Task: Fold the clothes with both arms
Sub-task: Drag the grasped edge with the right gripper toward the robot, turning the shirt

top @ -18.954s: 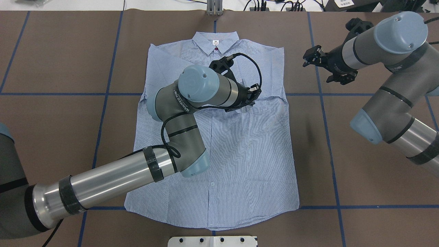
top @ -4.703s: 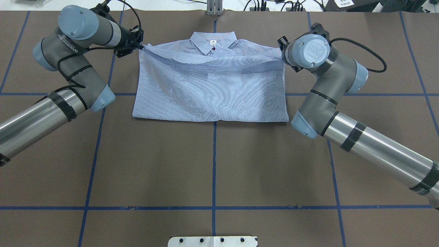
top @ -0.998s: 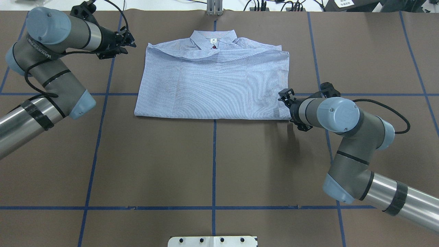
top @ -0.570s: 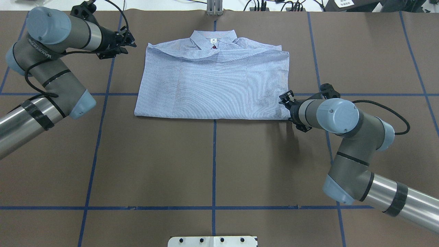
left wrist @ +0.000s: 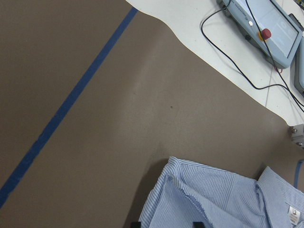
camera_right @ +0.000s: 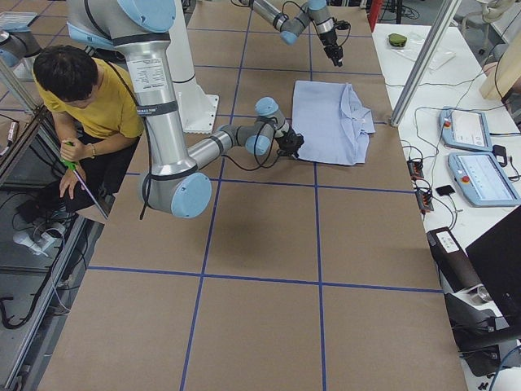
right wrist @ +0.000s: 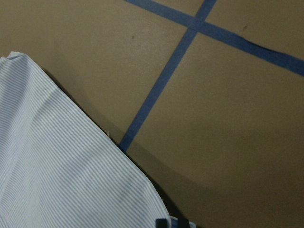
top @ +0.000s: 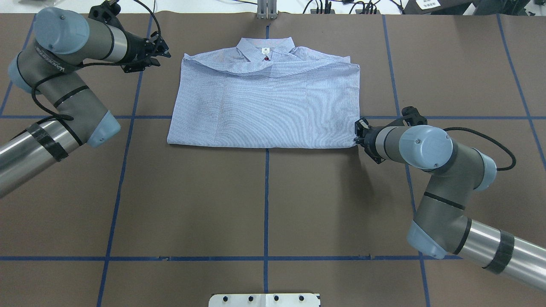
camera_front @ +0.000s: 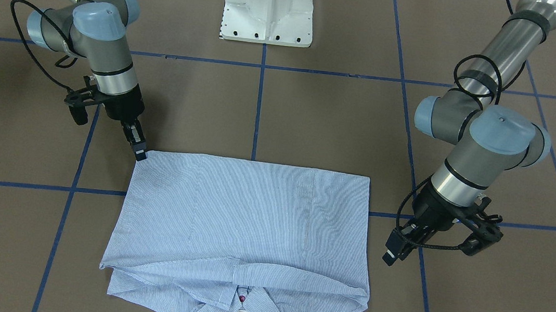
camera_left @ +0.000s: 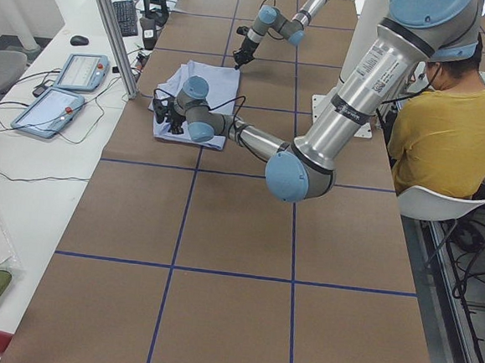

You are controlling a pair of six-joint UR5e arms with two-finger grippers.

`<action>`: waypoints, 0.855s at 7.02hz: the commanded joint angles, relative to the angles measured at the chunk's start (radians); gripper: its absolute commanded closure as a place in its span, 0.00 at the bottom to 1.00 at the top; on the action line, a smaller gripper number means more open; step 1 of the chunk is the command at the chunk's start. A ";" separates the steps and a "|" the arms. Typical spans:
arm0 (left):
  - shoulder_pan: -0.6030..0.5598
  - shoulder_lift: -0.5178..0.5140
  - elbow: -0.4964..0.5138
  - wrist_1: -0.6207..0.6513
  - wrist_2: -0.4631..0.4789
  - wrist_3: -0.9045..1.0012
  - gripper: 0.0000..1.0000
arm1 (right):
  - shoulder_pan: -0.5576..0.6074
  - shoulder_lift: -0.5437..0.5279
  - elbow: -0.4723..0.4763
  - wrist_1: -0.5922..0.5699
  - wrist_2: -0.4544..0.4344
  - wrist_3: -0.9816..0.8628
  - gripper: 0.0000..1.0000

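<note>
The light-blue striped shirt [top: 264, 106] lies folded in half on the brown table, collar and white neck label at the far edge. My left gripper [top: 164, 47] hangs open just off the shirt's far left corner, apart from the cloth; the left wrist view shows that shirt corner [left wrist: 213, 199] below its spread fingertips. My right gripper [top: 357, 133] is at the near right corner of the fold, shut on the shirt's edge. In the front-facing view the right gripper [camera_front: 139, 151] touches the shirt [camera_front: 245, 215] at that corner, and the left gripper [camera_front: 391, 251] hovers beside the opposite edge.
The white pedestal base [camera_front: 268, 8] stands at the robot's side of the table. Blue tape lines grid the brown mat. A white bench with teach pendants [camera_right: 464, 130] and cables runs along the far edge. A seated person in a yellow top [camera_left: 447, 139] is beside the robot.
My right gripper has shifted slightly along the shirt's right edge to the near corner and closed on it. The left arm has moved far to the left, and the shirt has gone from lying flat to folded in half.
</note>
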 commanded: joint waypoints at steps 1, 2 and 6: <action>-0.001 0.007 -0.021 0.000 -0.001 0.000 0.53 | -0.075 -0.079 0.147 -0.006 0.000 0.002 1.00; -0.001 0.009 -0.023 0.000 -0.001 0.000 0.53 | -0.120 -0.128 0.250 -0.013 0.026 0.000 1.00; 0.012 0.009 -0.069 0.001 -0.009 -0.063 0.53 | -0.373 -0.282 0.464 -0.007 0.332 -0.001 1.00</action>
